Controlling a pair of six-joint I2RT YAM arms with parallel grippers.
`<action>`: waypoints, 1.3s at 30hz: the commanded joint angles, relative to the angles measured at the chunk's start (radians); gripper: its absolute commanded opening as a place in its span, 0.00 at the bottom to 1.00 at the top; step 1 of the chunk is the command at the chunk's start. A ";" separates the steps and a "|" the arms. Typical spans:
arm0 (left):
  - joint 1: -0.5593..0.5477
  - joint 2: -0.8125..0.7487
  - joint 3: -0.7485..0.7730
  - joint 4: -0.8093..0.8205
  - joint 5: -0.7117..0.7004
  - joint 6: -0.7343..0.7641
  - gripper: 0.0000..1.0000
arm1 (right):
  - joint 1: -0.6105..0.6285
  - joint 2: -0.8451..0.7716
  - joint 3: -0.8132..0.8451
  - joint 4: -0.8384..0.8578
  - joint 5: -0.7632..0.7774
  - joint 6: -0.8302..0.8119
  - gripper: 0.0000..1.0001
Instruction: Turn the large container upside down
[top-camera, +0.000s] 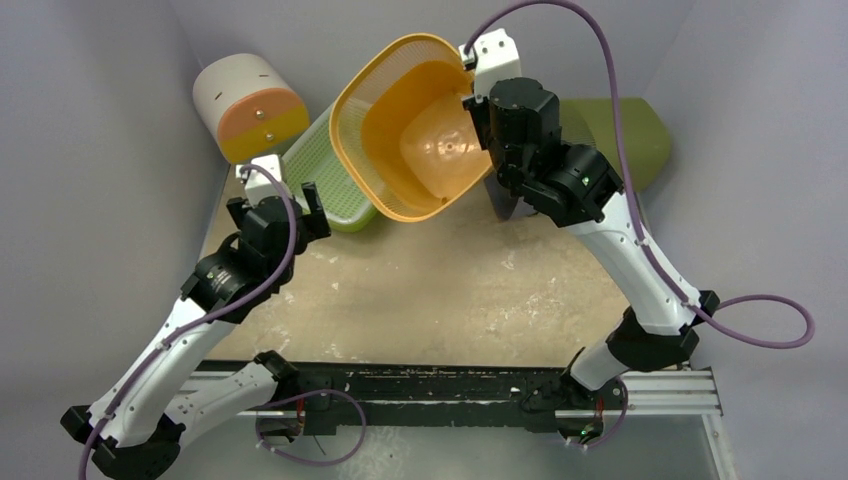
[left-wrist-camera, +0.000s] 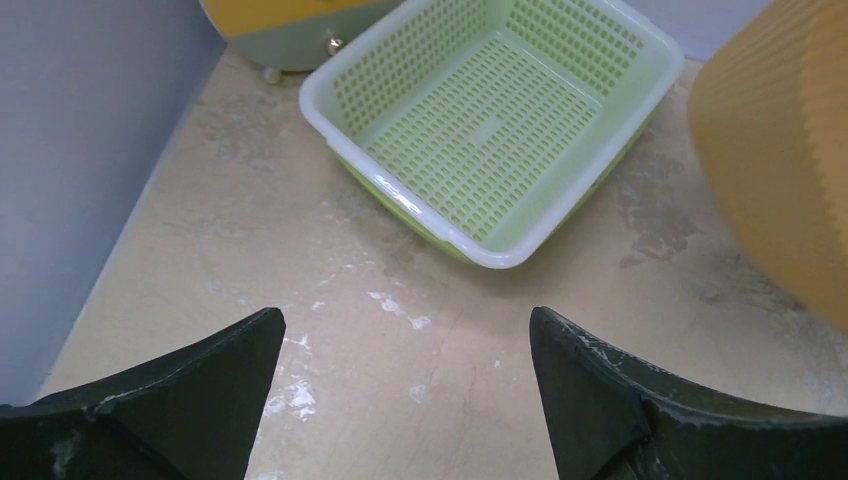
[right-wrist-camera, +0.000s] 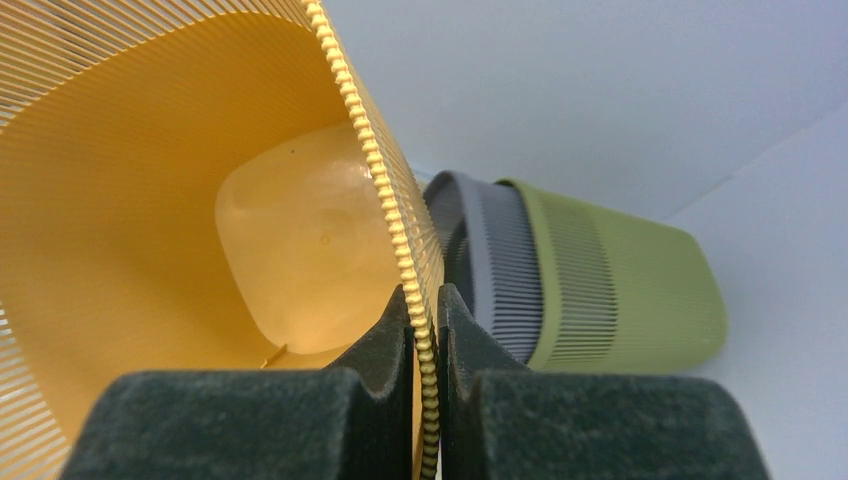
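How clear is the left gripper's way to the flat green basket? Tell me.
Probably yes. The left gripper, open, faces the green basket with only tabletop between; the orange container, pinched by the right gripper, hangs off to the side.

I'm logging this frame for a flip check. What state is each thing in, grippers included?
orange basket: held tilted, mouth toward the top camera, empty.
right gripper: shut on the orange basket's rim.
left gripper: open, empty, over the table.
green tray: upright on the table, empty.
olive bin: on its side, grey bin nested inside.
white-and-orange chest of drawers: upright, back left.
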 joint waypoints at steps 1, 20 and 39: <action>-0.004 -0.008 0.127 -0.091 -0.097 0.050 0.89 | 0.027 -0.088 -0.014 0.015 -0.157 0.148 0.00; -0.002 0.020 0.175 -0.110 -0.120 0.074 0.89 | 0.060 -0.265 -0.566 0.070 -0.291 0.390 0.00; -0.003 0.064 0.424 -0.235 -0.119 0.128 0.89 | 0.060 -0.230 -0.453 -0.047 -0.097 0.325 0.86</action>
